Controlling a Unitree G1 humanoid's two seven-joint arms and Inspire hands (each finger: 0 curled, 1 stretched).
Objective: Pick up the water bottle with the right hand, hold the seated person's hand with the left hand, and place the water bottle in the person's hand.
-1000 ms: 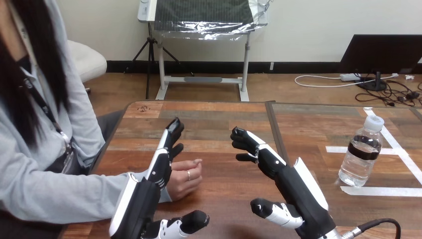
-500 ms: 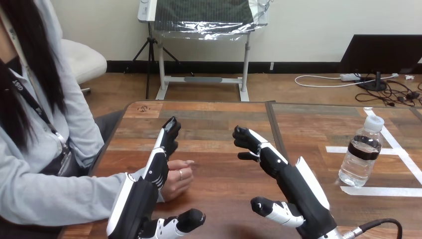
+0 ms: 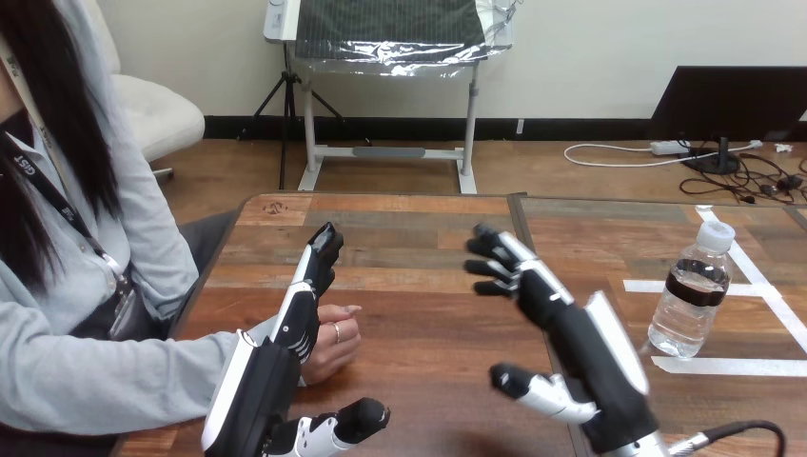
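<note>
Standing ungrasped near the table's (image 3: 419, 238) right edge, the water bottle (image 3: 690, 290) awaits the spread-fingered right hand (image 3: 582, 347); the straight-fingered left hand (image 3: 278, 362) sits beside the person's hand (image 3: 335, 345), not clasping.

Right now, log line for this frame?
left hand: open, beside person's hand | right hand: open, apart from water bottle | water bottle: upright on table

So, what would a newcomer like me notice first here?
Two black-and-white robot hands hover over the wooden table: the left hand, fingers straight, right by the person's hand at the left, and the right hand open near the centre. A clear plastic water bottle with a white cap stands untouched at the right, among white tape lines.
</note>
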